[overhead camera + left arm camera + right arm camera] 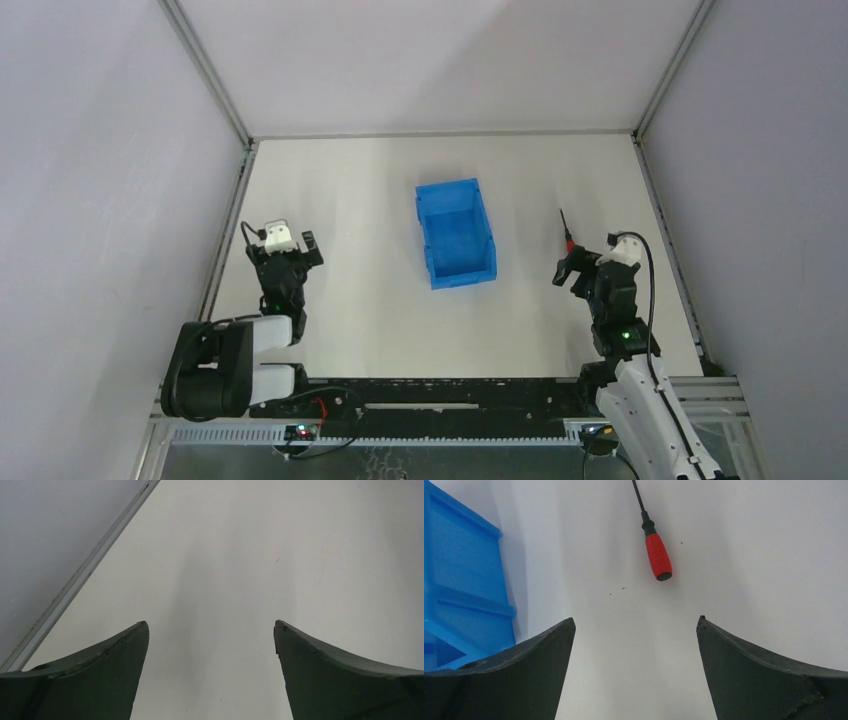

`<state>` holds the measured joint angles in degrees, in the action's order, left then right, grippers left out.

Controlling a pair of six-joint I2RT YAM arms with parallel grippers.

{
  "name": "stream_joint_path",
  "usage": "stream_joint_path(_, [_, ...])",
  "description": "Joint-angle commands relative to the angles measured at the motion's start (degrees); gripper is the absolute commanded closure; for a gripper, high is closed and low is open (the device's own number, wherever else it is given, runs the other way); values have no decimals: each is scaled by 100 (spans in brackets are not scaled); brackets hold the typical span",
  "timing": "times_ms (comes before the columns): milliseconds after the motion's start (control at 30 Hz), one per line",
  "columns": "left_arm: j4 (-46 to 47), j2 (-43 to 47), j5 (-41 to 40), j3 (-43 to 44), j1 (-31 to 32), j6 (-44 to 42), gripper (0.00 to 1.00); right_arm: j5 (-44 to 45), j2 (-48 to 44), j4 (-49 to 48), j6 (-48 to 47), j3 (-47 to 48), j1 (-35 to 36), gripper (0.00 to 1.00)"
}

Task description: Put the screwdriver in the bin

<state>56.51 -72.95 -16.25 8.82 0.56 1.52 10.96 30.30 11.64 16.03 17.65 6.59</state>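
The screwdriver (pixel 566 233), with a red handle and a thin black shaft, lies on the white table at the right; it also shows in the right wrist view (pixel 657 555), handle toward me. The blue bin (pixel 455 232) stands in the middle of the table, and one wall of it shows at the left of the right wrist view (pixel 459 580). My right gripper (pixel 570 270) is open and empty just short of the screwdriver's handle, and its jaws (pixel 635 625) stand wide apart. My left gripper (pixel 292 245) is open and empty over bare table at the left (pixel 211 625).
Grey enclosure walls stand on the left, right and back. A metal rail (pixel 85 570) runs along the table's left edge close to my left gripper. A black rail with cables (pixel 400 400) lies along the near edge between the arm bases.
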Motion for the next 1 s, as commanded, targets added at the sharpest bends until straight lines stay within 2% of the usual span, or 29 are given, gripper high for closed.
stream_joint_path(0, [396, 70, 43, 231, -38, -47, 0, 190, 197, -165, 107, 258, 45, 0])
stream_joint_path(200, [396, 70, 38, 226, -38, -49, 0, -184, 1161, 316, -469, 1569, 12, 0])
stream_joint_path(367, [395, 75, 43, 230, -38, -54, 0, -830, 2899, 1751, -773, 3298, -430, 0])
stream_joint_path(500, [396, 70, 43, 231, -38, -52, 0, -955, 4267, 2014, -995, 4101, -618, 0])
stream_joint_path(733, [396, 71, 43, 226, -38, -50, 0, -797, 5869, 2180, -1317, 4760, -624, 1])
stream_joint_path(967, [396, 75, 42, 231, -38, -50, 0, -718, 6960, 2000, -1372, 4898, -926, 12])
